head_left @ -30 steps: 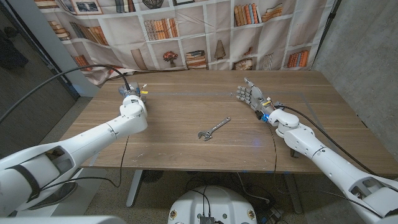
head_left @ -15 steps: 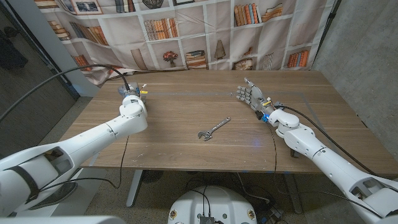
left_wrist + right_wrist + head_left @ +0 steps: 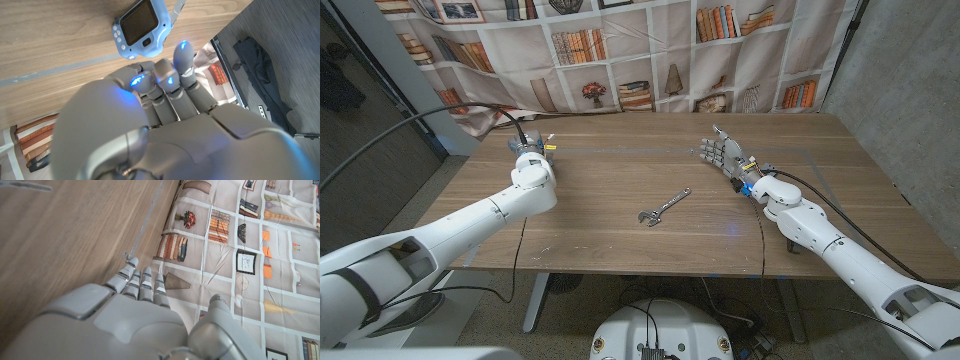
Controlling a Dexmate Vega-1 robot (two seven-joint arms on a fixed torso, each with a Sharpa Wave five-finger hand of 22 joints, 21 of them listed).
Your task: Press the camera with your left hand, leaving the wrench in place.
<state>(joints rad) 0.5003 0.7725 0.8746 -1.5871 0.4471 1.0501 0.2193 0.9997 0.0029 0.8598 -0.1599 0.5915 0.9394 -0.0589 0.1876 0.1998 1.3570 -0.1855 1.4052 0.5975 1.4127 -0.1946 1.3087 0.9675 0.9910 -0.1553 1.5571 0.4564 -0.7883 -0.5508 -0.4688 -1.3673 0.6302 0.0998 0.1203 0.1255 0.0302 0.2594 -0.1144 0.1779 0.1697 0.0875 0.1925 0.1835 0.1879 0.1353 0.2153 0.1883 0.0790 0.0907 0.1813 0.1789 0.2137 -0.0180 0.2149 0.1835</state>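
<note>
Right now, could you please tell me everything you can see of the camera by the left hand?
The camera is a small, light blue toy-like one that looks plastic, with rounded corners, a dark screen facing up and small buttons beside it. It lies on the wooden table just beyond the left hand's fingertips; contact cannot be told.

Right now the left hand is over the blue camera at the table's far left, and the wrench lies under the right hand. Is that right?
Not quite. The left hand is at the blue camera, but the wrench lies alone mid-table, well apart from the right hand, as the head view shows.
</note>
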